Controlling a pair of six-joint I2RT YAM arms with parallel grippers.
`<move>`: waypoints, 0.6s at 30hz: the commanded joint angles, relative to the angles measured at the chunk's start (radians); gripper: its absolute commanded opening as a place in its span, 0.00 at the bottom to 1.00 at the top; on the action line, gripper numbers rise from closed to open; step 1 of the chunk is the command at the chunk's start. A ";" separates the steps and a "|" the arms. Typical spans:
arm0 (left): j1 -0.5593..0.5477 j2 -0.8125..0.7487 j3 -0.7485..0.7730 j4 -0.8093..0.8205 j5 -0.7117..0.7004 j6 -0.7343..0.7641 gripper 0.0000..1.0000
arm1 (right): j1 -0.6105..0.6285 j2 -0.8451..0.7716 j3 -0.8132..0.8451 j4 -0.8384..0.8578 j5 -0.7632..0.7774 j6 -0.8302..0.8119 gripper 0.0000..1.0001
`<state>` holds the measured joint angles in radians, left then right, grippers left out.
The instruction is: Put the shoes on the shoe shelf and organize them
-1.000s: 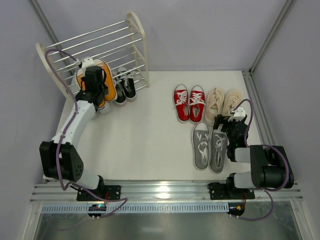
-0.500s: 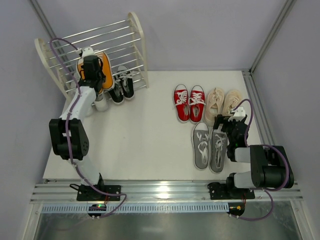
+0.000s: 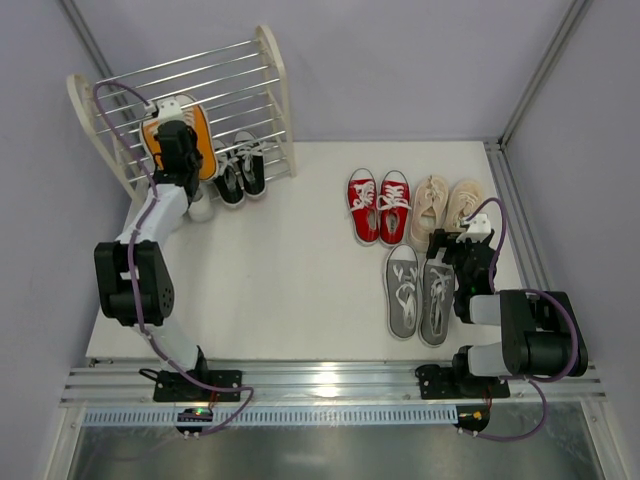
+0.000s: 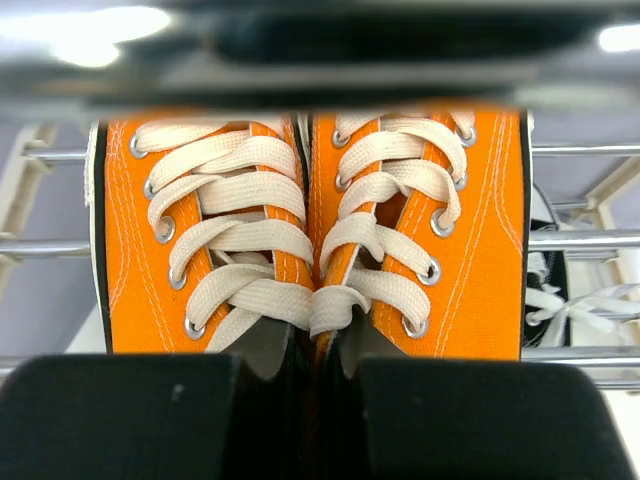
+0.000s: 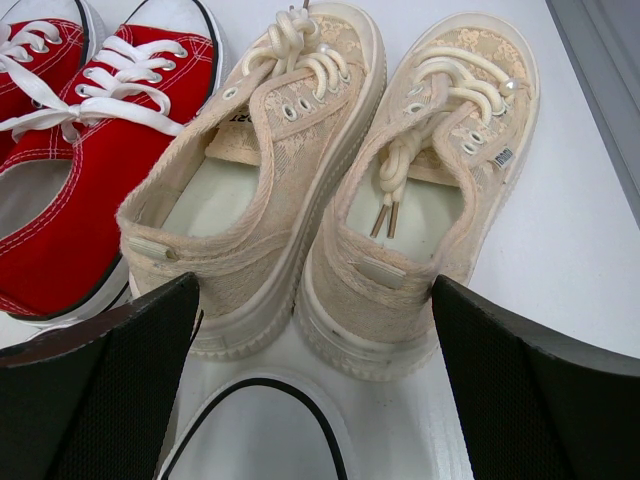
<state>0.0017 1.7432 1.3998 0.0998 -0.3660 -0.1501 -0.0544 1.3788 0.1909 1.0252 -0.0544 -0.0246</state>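
My left gripper point(image 3: 172, 142) is shut on the orange pair point(image 3: 180, 130), pinching the two inner walls together, and holds it against the shoe shelf point(image 3: 276, 62) at its left side, above the lowest tier. In the left wrist view the orange pair point(image 4: 310, 225) fills the frame, with my gripper point(image 4: 318, 375) at the tongues and silver rods point(image 4: 585, 240) behind. The black pair point(image 3: 240, 166) sits on the lowest tier. A white shoe toe point(image 3: 200, 210) shows below my left arm. My right gripper point(image 3: 462, 250) is open and empty at the heels of the beige pair point(image 5: 330, 180).
The red pair point(image 3: 378, 205), beige pair point(image 3: 447, 204) and grey pair point(image 3: 420, 290) lie on the white table at the right. The red shoes point(image 5: 80, 150) and a grey shoe's white toe point(image 5: 260, 430) show in the right wrist view. Grey walls close in the table.
My left arm has carried the orange pair back toward the shelf's rods. The right arm has not moved.
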 commanded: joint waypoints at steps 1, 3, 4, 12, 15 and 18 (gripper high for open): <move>0.029 -0.125 -0.021 0.227 -0.068 0.112 0.00 | 0.001 -0.014 0.018 0.085 -0.002 0.008 0.97; 0.029 -0.129 -0.018 0.225 -0.053 0.127 0.00 | 0.001 -0.014 0.018 0.084 -0.004 0.008 0.97; 0.029 -0.134 -0.021 0.227 -0.047 0.132 0.00 | 0.002 -0.014 0.018 0.084 -0.002 0.008 0.97; 0.029 -0.183 -0.059 0.288 -0.030 0.246 0.00 | 0.002 -0.014 0.018 0.085 -0.002 0.008 0.97; 0.029 -0.183 -0.059 0.294 -0.040 0.282 0.00 | 0.001 -0.014 0.018 0.085 -0.004 0.008 0.97; 0.029 -0.186 -0.068 0.322 -0.040 0.317 0.00 | 0.001 -0.014 0.016 0.085 -0.002 0.008 0.97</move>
<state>0.0277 1.6592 1.3029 0.1734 -0.3851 0.0937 -0.0544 1.3788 0.1909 1.0252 -0.0544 -0.0246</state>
